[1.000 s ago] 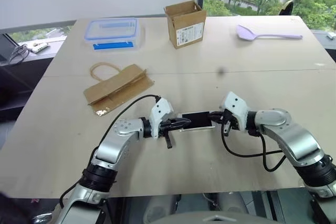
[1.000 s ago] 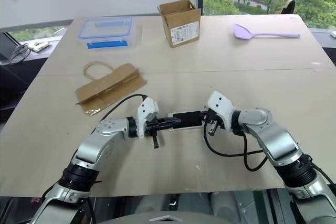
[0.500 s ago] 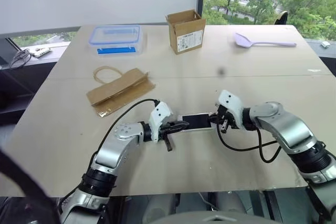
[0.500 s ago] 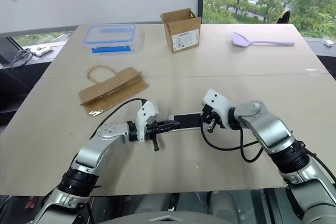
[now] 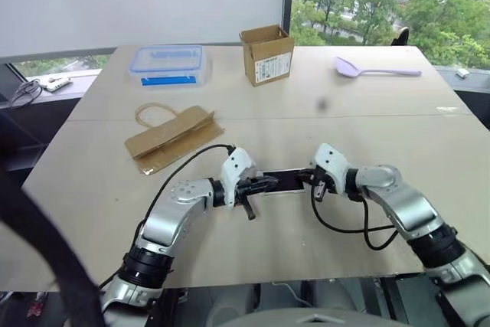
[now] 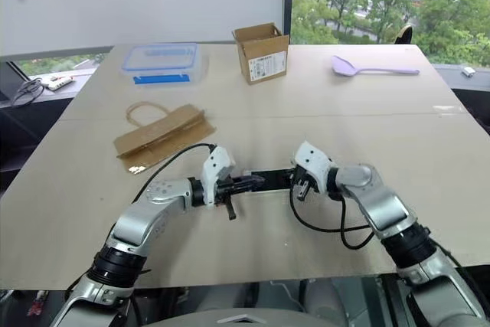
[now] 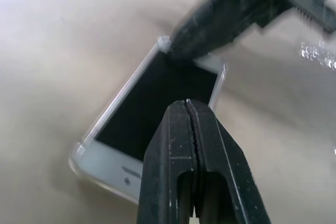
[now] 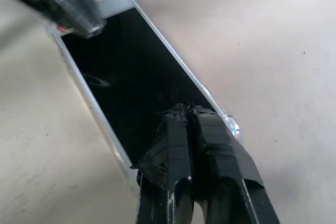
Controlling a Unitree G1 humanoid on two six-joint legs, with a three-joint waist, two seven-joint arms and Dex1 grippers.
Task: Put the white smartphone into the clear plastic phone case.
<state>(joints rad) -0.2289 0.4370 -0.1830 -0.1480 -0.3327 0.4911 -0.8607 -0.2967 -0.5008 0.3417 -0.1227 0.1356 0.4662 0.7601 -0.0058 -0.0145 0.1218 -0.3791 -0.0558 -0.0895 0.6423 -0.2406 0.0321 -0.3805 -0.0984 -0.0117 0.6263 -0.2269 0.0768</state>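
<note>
White smartphone (image 5: 285,181) flat on the counter (image 5: 398,143), screen up, close to the near edge and about midway along it. Sitting in the clear plastic phone case (image 8: 231,125), by the look of the glossy rim showing past its corners, though how fully seated cannot be told.

Left claw (image 5: 269,183) pressed together, tips down on the phone's left end, holding nothing. In the left wrist view, fingers (image 7: 191,145) shut tight against each other over the white bezel. Right claw (image 5: 308,178) likewise pinched together, tips on the phone's right end, nothing between them. Right wrist view: taped black fingers (image 8: 197,135) closed flat on the black glass near the corner. Two claws facing each other across the phone, one at each short end.

Well back on the counter: flattened brown paper bag (image 5: 172,138) toward the left side, blue-lidded clear food box (image 5: 167,64) near the far left corner, open cardboard box (image 5: 267,53) at the far edge near the middle, lilac spatula (image 5: 373,70) toward the far right corner.
</note>
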